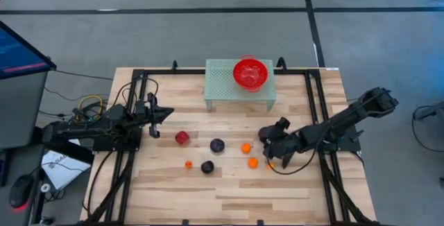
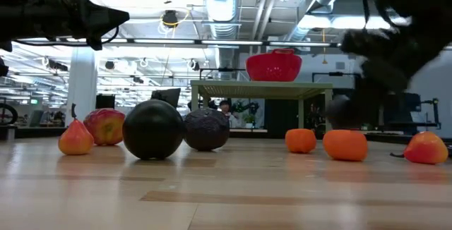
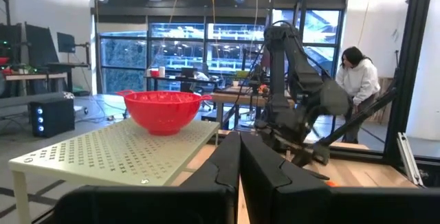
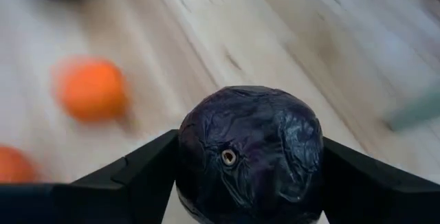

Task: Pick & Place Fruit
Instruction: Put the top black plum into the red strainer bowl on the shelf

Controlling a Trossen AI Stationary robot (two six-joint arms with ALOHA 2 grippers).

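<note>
My right gripper [image 1: 272, 141] is at the table's right middle, shut on a dark purple fruit [image 4: 251, 135]. Loose on the wood lie a red fruit [image 1: 182, 137], a purple one [image 1: 217, 145], a black one [image 1: 207, 166] and several small orange ones [image 1: 245, 148], each resting on its underside. The red bowl [image 1: 250, 73] stands on a pale green perforated stand [image 1: 229, 87] at the far edge. My left gripper [image 1: 166, 115] hangs shut and empty above the table's left side. My right gripper pinches the dark purple fruit between its two fingers, which lie against two opposite sides [image 4: 189, 155] of it. The fingers [image 4: 137, 176] slant down from the table's right side. The fruit's underside is clear of the wood.
An orange fruit [image 1: 252, 162] and another [image 1: 269, 163] lie just near of my right gripper. A black frame [image 1: 316, 108] runs along the table's sides. Bare wood stretches along the near edge [image 1: 229, 205]. A person [image 3: 357, 73] sits in the room behind.
</note>
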